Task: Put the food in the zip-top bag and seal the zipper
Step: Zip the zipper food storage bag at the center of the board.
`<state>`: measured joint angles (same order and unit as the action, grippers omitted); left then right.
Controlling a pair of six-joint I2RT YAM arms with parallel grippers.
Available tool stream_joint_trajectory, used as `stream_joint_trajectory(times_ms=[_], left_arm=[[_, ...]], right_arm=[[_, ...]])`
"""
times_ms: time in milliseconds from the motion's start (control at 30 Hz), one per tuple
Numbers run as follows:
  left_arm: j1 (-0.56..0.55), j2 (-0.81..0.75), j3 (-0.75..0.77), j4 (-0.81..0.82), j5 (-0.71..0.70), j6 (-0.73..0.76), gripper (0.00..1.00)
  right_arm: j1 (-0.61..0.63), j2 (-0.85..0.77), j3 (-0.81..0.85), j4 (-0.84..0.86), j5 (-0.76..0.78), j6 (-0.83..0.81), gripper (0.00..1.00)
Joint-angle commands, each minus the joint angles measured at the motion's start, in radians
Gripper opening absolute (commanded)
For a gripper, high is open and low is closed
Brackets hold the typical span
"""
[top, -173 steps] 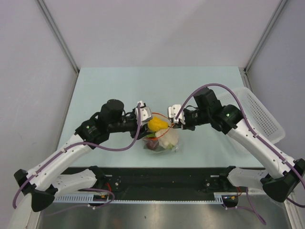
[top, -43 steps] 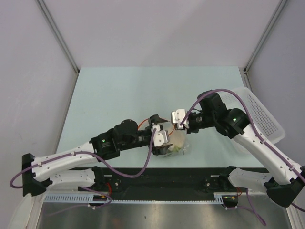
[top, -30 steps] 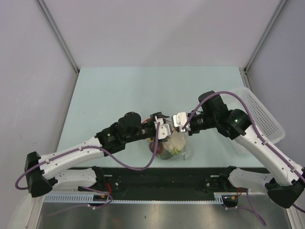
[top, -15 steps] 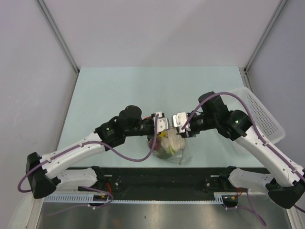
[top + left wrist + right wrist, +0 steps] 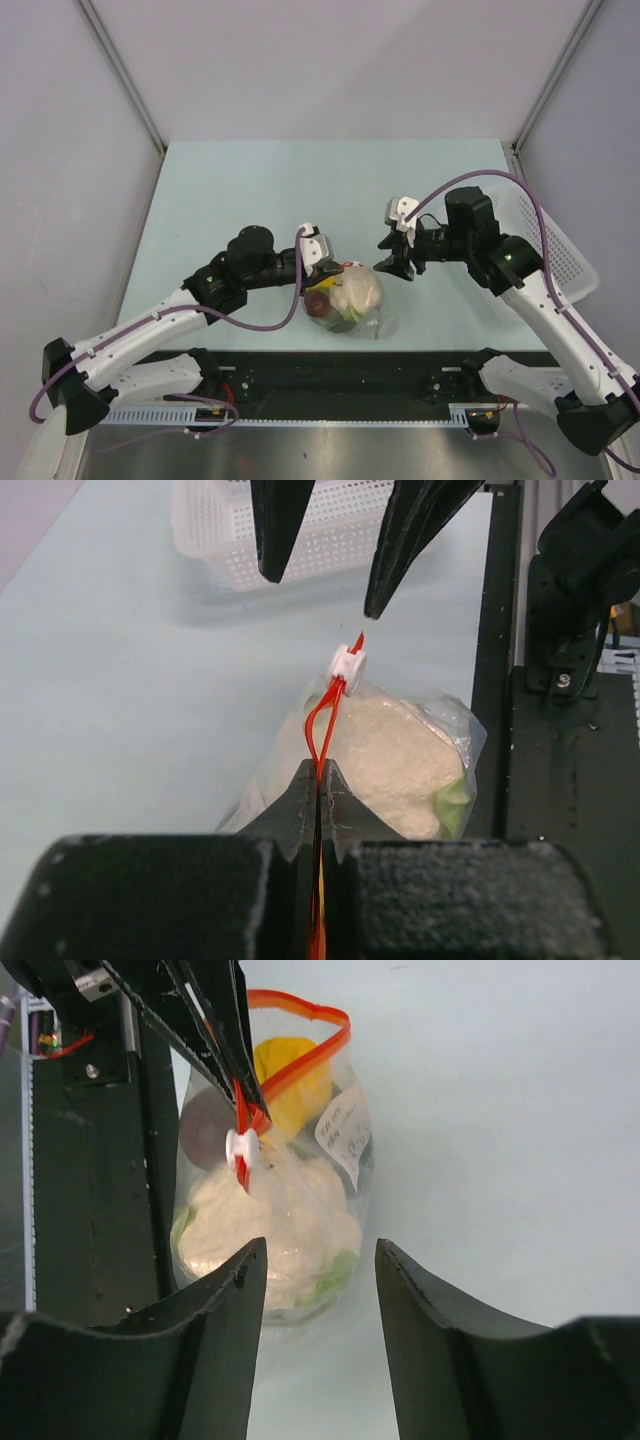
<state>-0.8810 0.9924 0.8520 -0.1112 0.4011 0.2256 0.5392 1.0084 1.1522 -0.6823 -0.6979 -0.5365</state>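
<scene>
The zip-top bag [image 5: 350, 300] stands on the table near its front edge. It holds the food: a pale cream piece [image 5: 265, 1222], a yellow piece [image 5: 290, 1075], a dark red piece [image 5: 205, 1120] and a lime green bit [image 5: 335, 1270]. My left gripper [image 5: 325, 265] is shut on the zipper [image 5: 325, 710], pinching the orange-red strip just behind its white slider [image 5: 347, 663]. Behind that gripper's fingers the strip still forms an open loop [image 5: 300, 1005]. My right gripper [image 5: 388, 258] hangs open just right of the bag, touching nothing; its fingers [image 5: 280, 530] point at the slider.
A white perforated basket [image 5: 550, 240] sits at the table's right edge behind the right arm. The pale green table [image 5: 250, 190] stretches back from the bag. A black rail [image 5: 500, 680] runs along the front edge close beside the bag.
My left gripper has closed on the zipper strip. My right gripper has let go, opened and drawn back to the right of the bag.
</scene>
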Motion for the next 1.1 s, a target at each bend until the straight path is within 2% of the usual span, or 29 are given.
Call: stream_joint_trajectory(times_ms=[0,367,567,600,767,800,833,900,933,967,1000,1067], left_arm=[[0.005,-0.028,-0.002,0.108,0.025,-0.097,0.00],[0.028,-0.008,0.009,0.139,0.022,-0.244,0.00],[0.034,0.000,0.012,0.145,0.038,-0.261,0.00],[0.034,0.000,0.012,0.140,0.038,-0.258,0.00],[0.034,0.003,0.012,0.127,0.030,-0.243,0.00],[0.034,0.005,0.013,0.125,0.030,-0.241,0.00],[0.034,0.005,0.015,0.123,0.030,-0.236,0.00],[0.034,0.005,0.024,0.119,0.027,-0.229,0.09],[0.034,0.002,0.030,0.085,0.025,-0.185,0.21],[0.034,-0.008,0.047,0.061,0.036,-0.160,0.26],[0.034,-0.012,0.059,0.047,0.047,-0.135,0.38],[0.033,-0.005,0.108,-0.007,0.090,-0.046,0.52]], right_arm=[[0.011,-0.011,-0.039,0.159,-0.063,0.105,0.50],[0.079,-0.016,-0.088,0.230,-0.054,0.098,0.49],[0.091,0.010,-0.091,0.270,-0.038,0.110,0.33],[0.093,0.009,-0.092,0.277,-0.035,0.112,0.27],[0.094,0.006,-0.091,0.267,-0.037,0.099,0.11],[0.093,0.006,-0.091,0.264,-0.038,0.098,0.01],[0.093,0.004,-0.091,0.265,-0.037,0.098,0.00],[0.093,0.002,-0.092,0.274,-0.040,0.090,0.00],[0.093,0.001,-0.091,0.276,-0.040,0.083,0.00],[0.094,-0.002,-0.091,0.274,-0.040,0.075,0.00],[0.096,-0.004,-0.091,0.270,-0.037,0.051,0.00],[0.099,-0.004,-0.092,0.265,-0.034,0.027,0.00]])
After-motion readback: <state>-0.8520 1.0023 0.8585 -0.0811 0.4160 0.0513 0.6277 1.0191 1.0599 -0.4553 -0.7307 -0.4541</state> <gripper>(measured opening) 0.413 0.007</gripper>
